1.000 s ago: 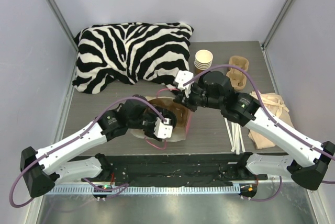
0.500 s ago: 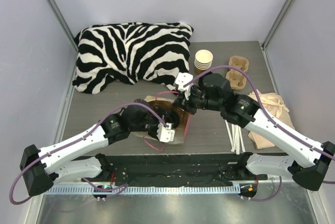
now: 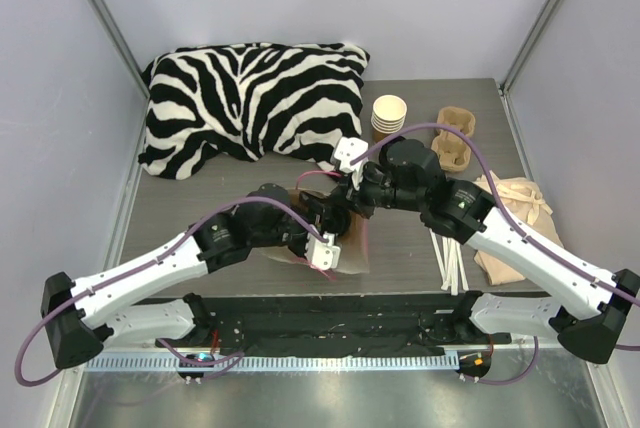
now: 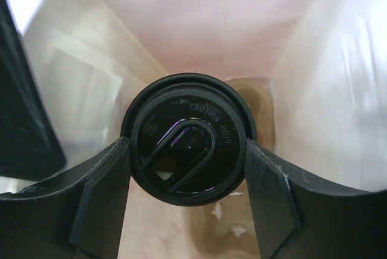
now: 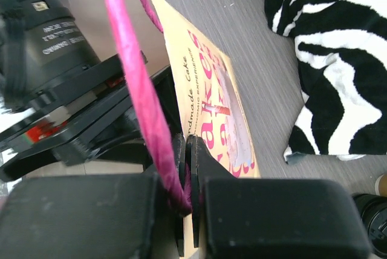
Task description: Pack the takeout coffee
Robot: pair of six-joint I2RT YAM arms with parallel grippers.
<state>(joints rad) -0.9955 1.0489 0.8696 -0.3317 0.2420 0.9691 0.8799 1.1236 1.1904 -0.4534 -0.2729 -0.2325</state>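
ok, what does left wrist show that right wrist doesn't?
Left wrist only: the coffee, black lid up, gripped between the fingers of the left gripper, down inside the bag between its pale inner walls.
Right wrist only: the right gripper shut on the pink handle, the bag's printed outside, the pillow and the table.
Both: the bag, seen from inside in one and from outside in the other.
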